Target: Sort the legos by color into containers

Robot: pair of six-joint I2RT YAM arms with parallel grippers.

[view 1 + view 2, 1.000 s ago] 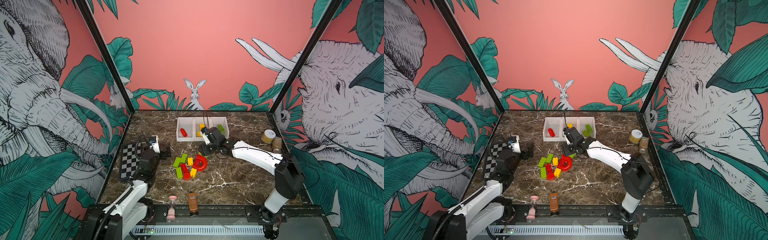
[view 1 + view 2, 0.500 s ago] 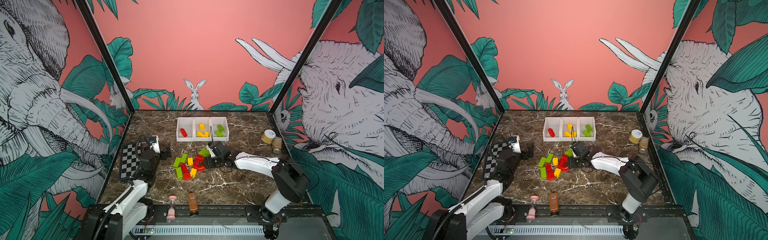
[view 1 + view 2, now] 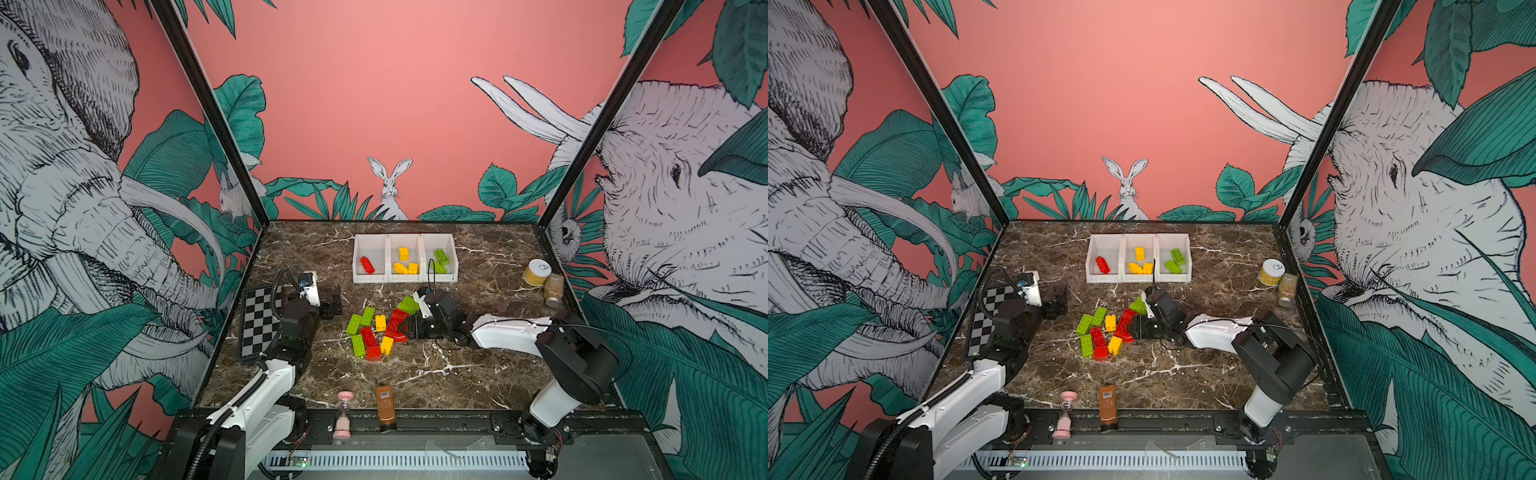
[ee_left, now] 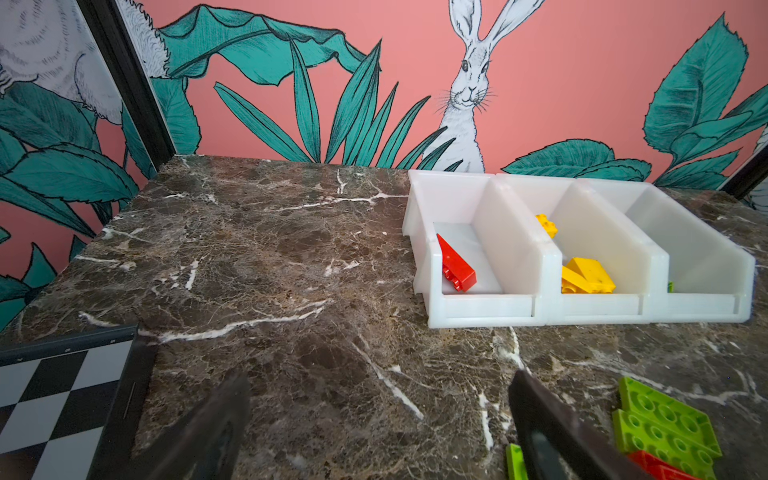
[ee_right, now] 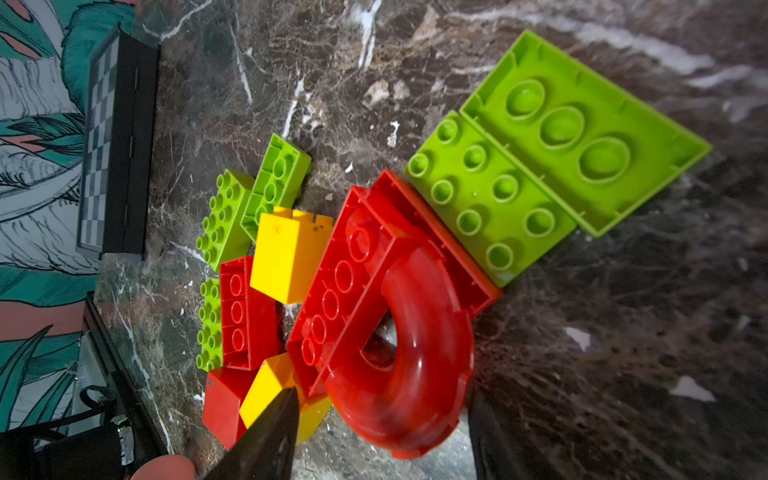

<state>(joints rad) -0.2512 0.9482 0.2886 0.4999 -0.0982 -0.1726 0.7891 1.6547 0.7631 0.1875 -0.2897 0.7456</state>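
Observation:
The legos (image 3: pixel 374 332) lie in a loose pile of red, yellow and lime bricks mid-table. My right gripper (image 3: pixel 409 328) is low at the pile's right edge. It is open, and its fingers straddle the red arch piece (image 5: pixel 415 374) without clamping it. The containers (image 3: pixel 405 278) stand behind the pile. A red brick (image 3: pixel 367 264) lies in the left bin, yellow bricks (image 3: pixel 405 262) in the middle one and green bricks (image 3: pixel 440 259) in the right one. My left gripper (image 3: pixel 332 305) hovers open and empty to the left of the pile, with bare marble between its fingers (image 4: pixel 228 411).
A checkered board (image 3: pixel 259 324) lies at the left edge by the left arm. A pink hourglass (image 3: pixel 344 415) and a brown bottle (image 3: pixel 385 409) stand at the front edge. A yellow can (image 3: pixel 538 272) and a jar (image 3: pixel 553 289) stand at the right wall.
My right arm has pulled back from over the bins and dropped to the pile, with its open jaws now around the red arch. The left arm has not moved.

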